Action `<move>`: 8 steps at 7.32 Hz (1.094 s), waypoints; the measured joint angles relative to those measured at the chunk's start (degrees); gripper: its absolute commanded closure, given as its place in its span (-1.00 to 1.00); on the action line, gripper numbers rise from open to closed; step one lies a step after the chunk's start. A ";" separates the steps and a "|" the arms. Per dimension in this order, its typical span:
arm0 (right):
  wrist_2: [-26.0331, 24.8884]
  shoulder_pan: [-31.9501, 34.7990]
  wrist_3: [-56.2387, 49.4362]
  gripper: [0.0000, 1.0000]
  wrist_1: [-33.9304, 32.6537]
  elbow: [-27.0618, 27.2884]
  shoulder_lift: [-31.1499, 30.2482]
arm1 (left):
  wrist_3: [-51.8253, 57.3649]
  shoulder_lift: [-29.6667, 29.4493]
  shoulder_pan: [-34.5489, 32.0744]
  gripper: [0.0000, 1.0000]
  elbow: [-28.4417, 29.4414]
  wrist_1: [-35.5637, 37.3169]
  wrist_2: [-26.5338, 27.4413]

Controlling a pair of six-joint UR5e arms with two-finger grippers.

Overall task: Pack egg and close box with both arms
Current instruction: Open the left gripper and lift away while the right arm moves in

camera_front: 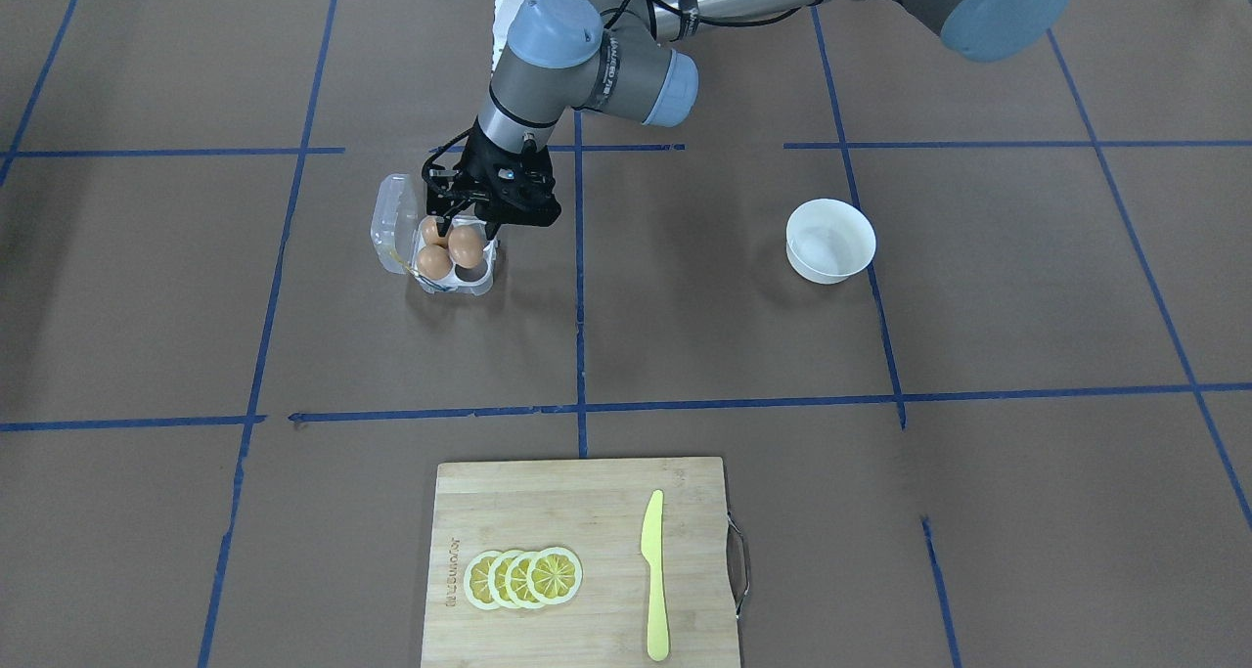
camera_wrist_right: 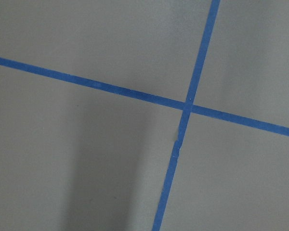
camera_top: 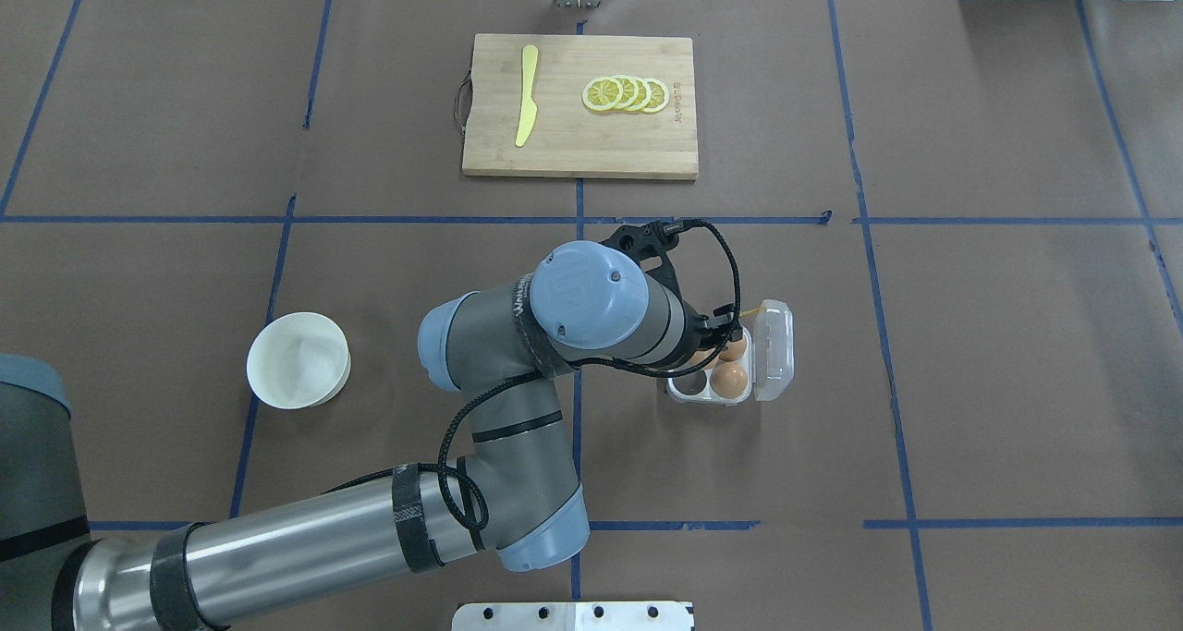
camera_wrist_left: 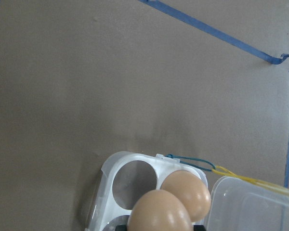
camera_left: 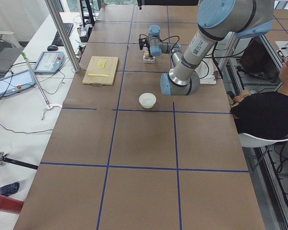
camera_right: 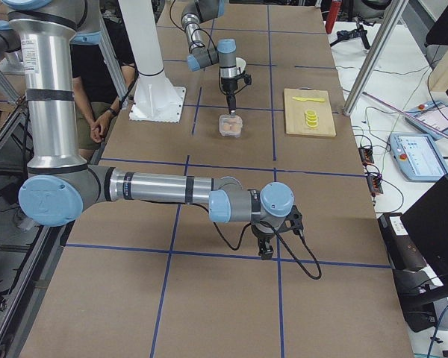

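Note:
The clear four-cell box (camera_front: 391, 220) lies open on the table, lid standing up at a steep slant; it also shows in the overhead view (camera_top: 774, 349). Two tan eggs (camera_front: 433, 263) sit in the cells beside the lid. My left gripper (camera_front: 466, 230) hangs tilted over the box, opening around a third egg (camera_front: 467, 247) at a cell. In the left wrist view that egg (camera_wrist_left: 159, 212) is close at the bottom, with one seated egg (camera_wrist_left: 187, 191) and an empty cell (camera_wrist_left: 135, 180) behind it. My right gripper (camera_right: 265, 252) hovers low over bare table far from the box; it is open.
A round white bowl (camera_front: 829, 241) stands on the table to the robot's left of the box. A wooden cutting board (camera_front: 548, 512) with lemon slices (camera_front: 523, 578) and a yellow knife (camera_front: 653, 575) lies across the table. Blue tape lines (camera_wrist_right: 189, 107) cross the brown surface.

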 measured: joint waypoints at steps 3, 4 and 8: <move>0.00 0.00 0.02 -1.00 0.00 -0.04 -0.05 | 0.10 0.07 -0.11 -0.86 -0.04 -0.34 0.71; 0.00 -0.30 0.33 -1.00 0.00 0.07 0.07 | 0.20 0.12 -0.44 -0.86 -0.42 -0.35 0.72; -0.02 -7.90 15.83 -1.00 0.17 7.43 0.67 | 5.27 9.12 -6.97 -0.86 -12.22 1.01 -3.31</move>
